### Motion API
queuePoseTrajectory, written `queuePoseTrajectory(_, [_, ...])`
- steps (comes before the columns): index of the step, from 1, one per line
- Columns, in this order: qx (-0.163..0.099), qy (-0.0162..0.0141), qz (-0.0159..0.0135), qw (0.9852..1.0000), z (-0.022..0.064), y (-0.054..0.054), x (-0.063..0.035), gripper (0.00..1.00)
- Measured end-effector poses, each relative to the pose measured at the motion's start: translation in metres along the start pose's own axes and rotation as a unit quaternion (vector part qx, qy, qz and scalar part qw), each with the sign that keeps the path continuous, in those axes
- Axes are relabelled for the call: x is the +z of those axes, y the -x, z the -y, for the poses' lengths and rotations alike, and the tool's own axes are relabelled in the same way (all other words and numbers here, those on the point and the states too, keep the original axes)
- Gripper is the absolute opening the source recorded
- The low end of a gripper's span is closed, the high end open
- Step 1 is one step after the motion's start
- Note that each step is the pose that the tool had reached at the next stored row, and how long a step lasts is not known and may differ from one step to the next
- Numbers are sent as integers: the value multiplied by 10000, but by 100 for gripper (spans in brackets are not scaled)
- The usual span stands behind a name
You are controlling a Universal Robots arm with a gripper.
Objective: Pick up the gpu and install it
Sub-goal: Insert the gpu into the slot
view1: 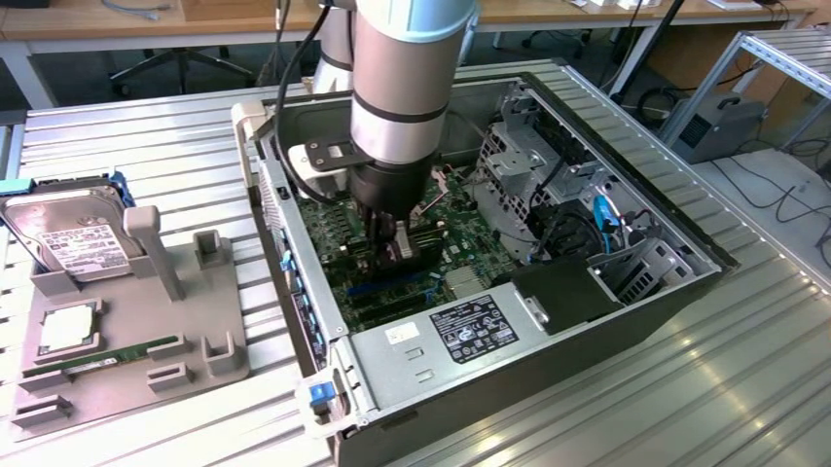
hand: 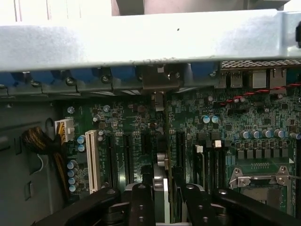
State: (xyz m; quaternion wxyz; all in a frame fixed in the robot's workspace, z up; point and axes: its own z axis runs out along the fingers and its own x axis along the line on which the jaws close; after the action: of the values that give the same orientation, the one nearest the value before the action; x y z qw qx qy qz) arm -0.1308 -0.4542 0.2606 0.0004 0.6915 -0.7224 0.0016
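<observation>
The gpu appears edge-on in the wrist view as a thin black card, with its silver bracket up against the case's rear wall. My gripper is shut on it, one black finger on each side. In the exterior view the gripper is low inside the open computer case, holding the dark gpu just above the green motherboard. The card lines up with the black expansion slots. Whether its edge sits in a slot is hidden.
A grey holder at the exterior view's left carries a silver hard drive, a square silver chip and a green memory stick. The power supply, drive cage and cables crowd the case.
</observation>
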Motion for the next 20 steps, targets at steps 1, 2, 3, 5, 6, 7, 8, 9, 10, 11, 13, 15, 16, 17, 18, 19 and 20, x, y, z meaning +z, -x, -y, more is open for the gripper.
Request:
queuePoseTrajectory(1, [0,1,0,10000,7,1,3,27])
queuePoseTrajectory(2, [0,2,0,10000,14,2,5,27])
queuePoseTrajectory(3, [0,4,-1,10000,22,4,5,27])
queuePoseTrajectory(5, [0,5,-6,10000,41,10,6,27])
queuePoseTrajectory(6, [0,7,-9,10000,51,13,6,27])
queuePoseTrajectory(7, [1,8,-10,10000,57,14,7,27])
queuePoseTrajectory(8, [0,6,-11,10000,63,16,8,27])
queuePoseTrajectory(9, [0,6,-10,10000,64,17,9,27])
queuePoseTrajectory(10, [1,6,-10,10000,64,17,9,27])
queuePoseTrajectory(11, [1,6,-11,10000,65,18,9,27])
queuePoseTrajectory(13, [0,6,-14,10000,66,17,9,27])
queuePoseTrajectory(15, [-1,5,-15,10000,63,18,9,27])
queuePoseTrajectory(16, [-1,3,-14,10000,59,18,9,27])
queuePoseTrajectory(17, [0,2,-13,10000,49,18,11,27])
queuePoseTrajectory(18, [-1,1,-15,10000,44,18,11,27])
queuePoseTrajectory(19, [-1,0,-19,10000,41,17,11,27])
queuePoseTrajectory(20, [-1,1,-27,10000,39,16,9,27])
